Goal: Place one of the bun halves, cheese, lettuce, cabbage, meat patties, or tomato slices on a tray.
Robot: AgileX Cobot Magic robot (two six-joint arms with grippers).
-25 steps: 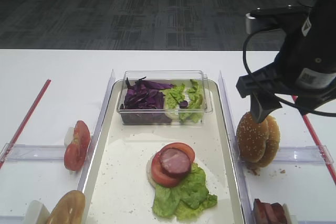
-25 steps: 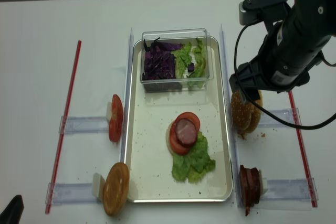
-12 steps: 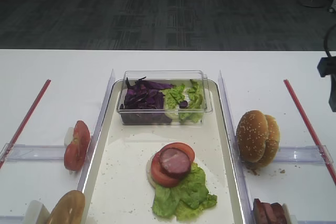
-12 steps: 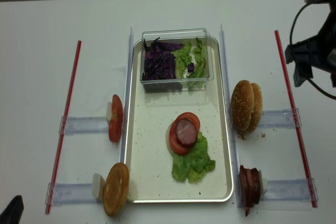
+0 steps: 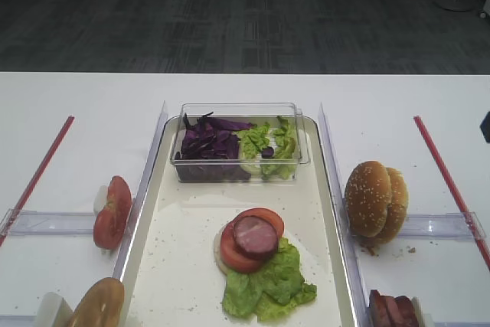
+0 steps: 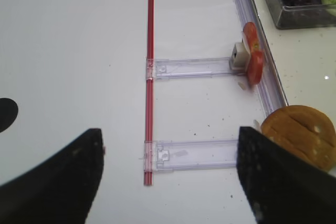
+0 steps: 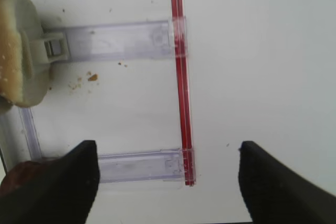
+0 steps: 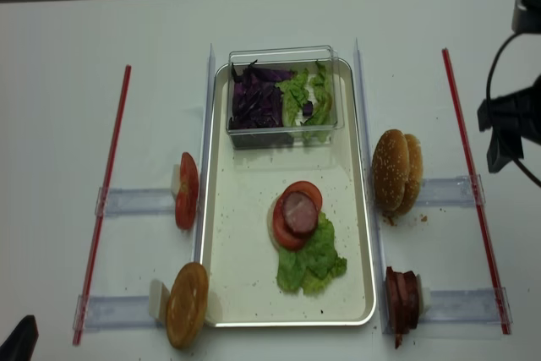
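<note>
On the far left of the white table, the left gripper (image 6: 170,182) hangs over a thin red plastic strip (image 6: 150,77), its dark fingers spread wide with nothing between them. Just right of it, glossy red tomato slices (image 8: 186,190) stand on edge in a clear plastic holder, with a smooth golden-brown bun half (image 8: 187,303) nearer the camera. In the middle lies the long cream-white tray (image 8: 245,285) with raised metallic rim, speckled with crumbs. It carries a clear plastic box (image 8: 283,95) of shredded purple cabbage and ruffled green lettuce, and a stack of lettuce, tomato and a pinkish meat patty (image 8: 298,212). Right of the tray stand round sesame-seeded bun halves (image 8: 396,172) and dark meat patties (image 8: 403,301). Far right, the right gripper (image 7: 168,182) also stands wide apart and empty. A sensible next step is lowering those fingers squarely around one upright bun, squeezing gently since bread likely compresses.
</note>
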